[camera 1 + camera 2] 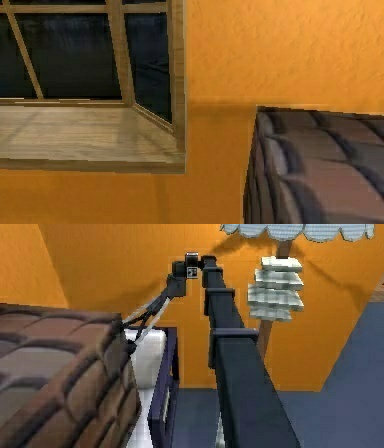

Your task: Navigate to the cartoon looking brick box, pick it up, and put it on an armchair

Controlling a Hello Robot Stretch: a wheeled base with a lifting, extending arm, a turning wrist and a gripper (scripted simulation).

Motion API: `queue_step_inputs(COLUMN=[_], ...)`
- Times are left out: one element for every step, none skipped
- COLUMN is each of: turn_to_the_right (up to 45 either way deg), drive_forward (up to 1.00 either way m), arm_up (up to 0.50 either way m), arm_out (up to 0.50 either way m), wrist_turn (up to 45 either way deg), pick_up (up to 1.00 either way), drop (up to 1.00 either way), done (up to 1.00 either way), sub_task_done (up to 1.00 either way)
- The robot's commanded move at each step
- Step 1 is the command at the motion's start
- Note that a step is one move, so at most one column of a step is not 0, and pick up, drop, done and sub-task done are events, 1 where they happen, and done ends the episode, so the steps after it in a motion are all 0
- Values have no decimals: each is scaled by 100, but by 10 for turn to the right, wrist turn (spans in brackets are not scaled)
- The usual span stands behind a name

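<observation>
The gripper (130,324) sits left of centre in the arm side view, fingers slanting down-left to the top right corner of the brick box (60,374). Honestly I can't tell how the fingers are set or whether it's holding anything. That brown box fills the lower left with something white (150,359) just right of it, and the brick box (320,165) also shows in the forward view's lower right. Further out there's the arm (235,364), an orange wall (100,264), white tiers on a brown pole (275,286) upper right, and a wood-framed window (70,50) upper left in the forward view.
</observation>
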Motion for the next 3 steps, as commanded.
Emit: queue_step_inputs(turn_to_the_right=[0, 0, 0], drive_forward=[0, 0, 0], arm_up=[0, -48, -50], arm_out=[0, 0, 0], wrist_turn=[390, 0, 0], pick_up=[0, 0, 0], drop=[0, 0, 0], done=[0, 0, 0], sub_task_done=[0, 0, 0])
